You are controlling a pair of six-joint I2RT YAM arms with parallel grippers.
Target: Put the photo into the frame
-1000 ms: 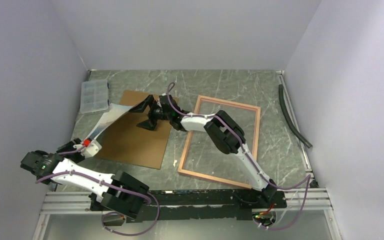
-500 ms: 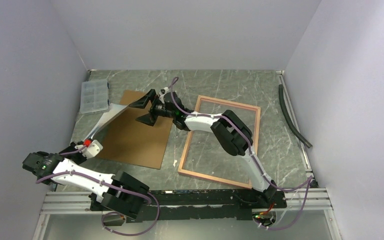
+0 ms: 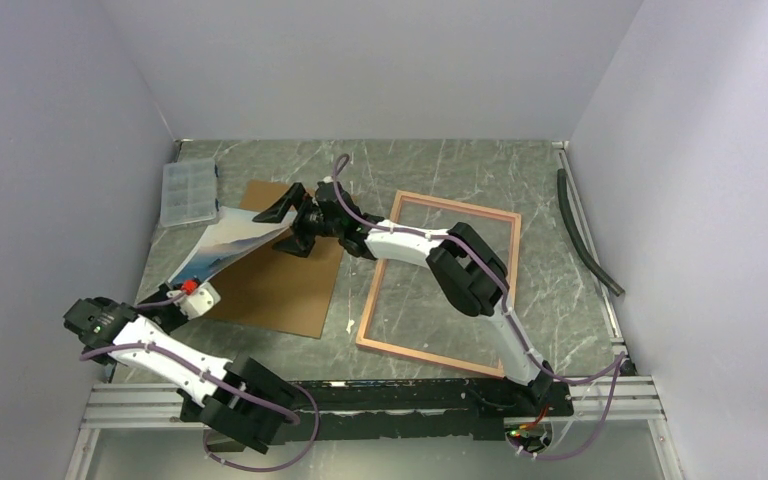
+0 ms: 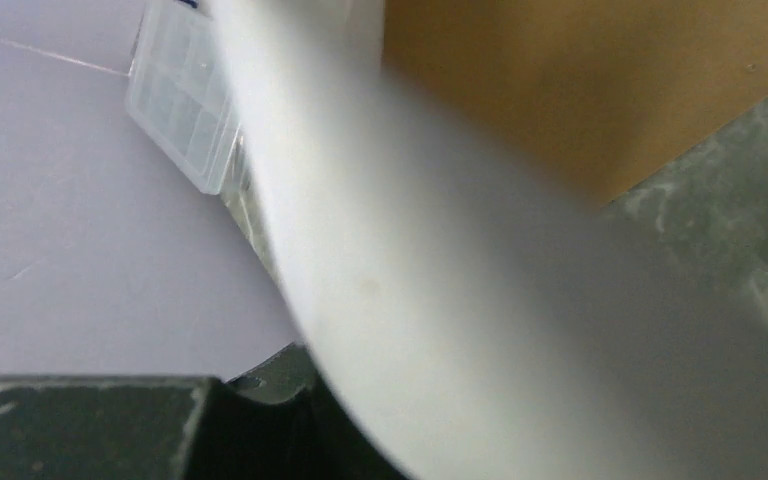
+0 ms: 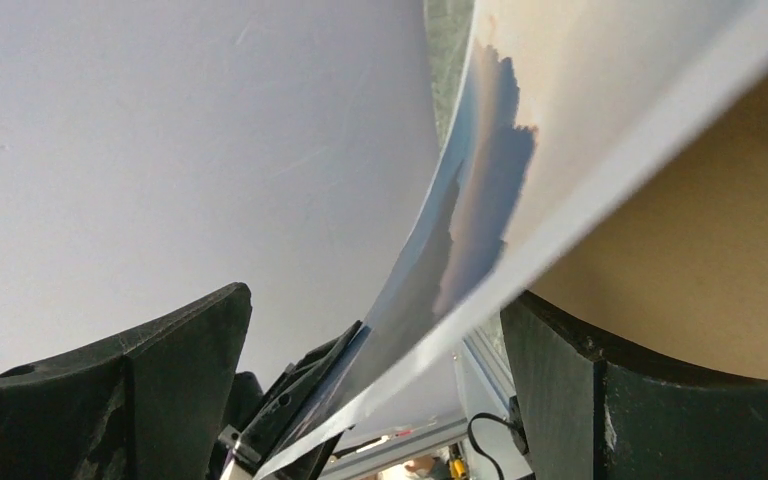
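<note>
The photo (image 3: pixel 235 245) hangs in the air over the left of the table, curved, with its picture side up. My left gripper (image 3: pixel 182 292) is shut on its near corner; in the left wrist view the photo's white back (image 4: pixel 440 300) fills most of the picture. My right gripper (image 3: pixel 288 224) is open at the far corner. In the right wrist view the photo's edge (image 5: pixel 480 200) runs between the two wide-apart fingers (image 5: pixel 170 390); whether either touches it I cannot tell. The frame (image 3: pixel 376 280) lies flat to the right, tan side up, under the right arm.
A brown backing board (image 3: pixel 270 285) lies under the photo. A clear plastic compartment box (image 3: pixel 187 192) sits at the back left by the wall. A black hose (image 3: pixel 585 235) lies along the right wall. The left wall is close to my left wrist.
My left gripper has closed onto the photo's near corner and moved a little to the right. The photo has turned, so its picture side now shows. The right gripper has stayed open at the far corner.
</note>
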